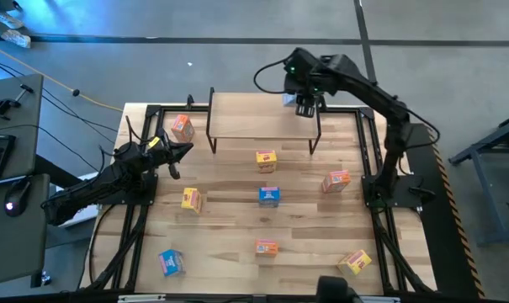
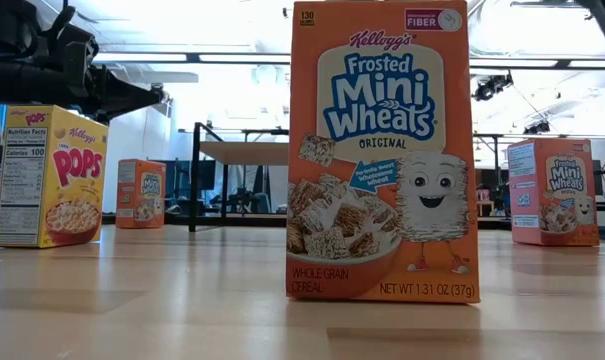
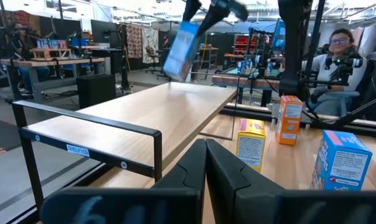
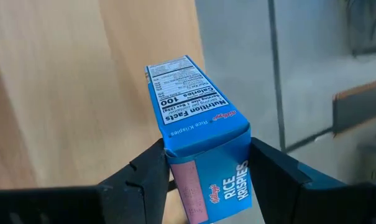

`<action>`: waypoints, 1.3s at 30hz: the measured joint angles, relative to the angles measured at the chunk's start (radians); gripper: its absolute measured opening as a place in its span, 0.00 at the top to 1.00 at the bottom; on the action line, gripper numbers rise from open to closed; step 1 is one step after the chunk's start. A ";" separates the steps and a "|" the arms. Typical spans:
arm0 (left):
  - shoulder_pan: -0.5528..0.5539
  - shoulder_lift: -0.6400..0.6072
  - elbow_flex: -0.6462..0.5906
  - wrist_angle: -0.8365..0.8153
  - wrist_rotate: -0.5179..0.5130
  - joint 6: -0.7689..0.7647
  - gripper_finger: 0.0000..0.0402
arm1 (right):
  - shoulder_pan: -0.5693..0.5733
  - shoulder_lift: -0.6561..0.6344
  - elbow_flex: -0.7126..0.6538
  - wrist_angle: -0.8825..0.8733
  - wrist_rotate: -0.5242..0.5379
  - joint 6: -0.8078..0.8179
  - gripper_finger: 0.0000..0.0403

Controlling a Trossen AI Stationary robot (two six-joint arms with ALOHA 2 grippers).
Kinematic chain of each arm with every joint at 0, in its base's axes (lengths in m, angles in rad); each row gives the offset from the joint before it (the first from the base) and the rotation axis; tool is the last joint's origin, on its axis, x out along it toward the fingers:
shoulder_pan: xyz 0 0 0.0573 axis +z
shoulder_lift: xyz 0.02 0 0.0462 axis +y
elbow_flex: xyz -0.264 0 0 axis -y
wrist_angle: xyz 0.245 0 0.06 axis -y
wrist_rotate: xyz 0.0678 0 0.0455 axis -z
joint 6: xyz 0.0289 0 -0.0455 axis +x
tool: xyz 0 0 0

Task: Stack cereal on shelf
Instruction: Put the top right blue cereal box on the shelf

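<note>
**Item: blue cereal box, in transit to shelf**

Blue Rice Krispies box (image 4: pixel 200 162): clamped between the fingers of the right gripper (image 4: pixel 206 171), held across its broad faces with the nutrition panel turned to the wrist camera. In the left wrist view it hangs tilted above the far end of the shelf (image 3: pixel 144 118), apparently not yet touching it. In the high view it sits at about 1 o'clock of the table, at the shelf's right rear corner.

Handling, by judgement: thin card, light, near hollow; stiff along the edges, easily dented on the broad faces. A moderate squeeze suits it; the glossy print may slip.

Shelf top: no box standing on it.

Remaining stock on the tabletop (image 1: pixel 237 220), eight boxes, well apart:
- orange box (image 1: pixel 182 127) at 10 o'clock, just left of the shelf
- yellow box (image 1: pixel 266 160) near centre
- the rest scattered from 3 to 8 o'clock

Left gripper (image 1: pixel 183 150): waits at 9 o'clock, near the orange box, fingers closed together, holding nothing.
</note>
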 joint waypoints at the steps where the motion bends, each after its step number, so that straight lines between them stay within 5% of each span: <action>1: 0.000 0.000 0.000 0.000 0.000 0.000 0.99 | -0.004 0.012 0.000 -0.009 0.003 0.000 0.57; 39: 0.000 0.000 0.000 0.016 0.007 -0.036 0.99 | -0.008 0.044 -0.001 0.089 -0.031 -0.009 0.52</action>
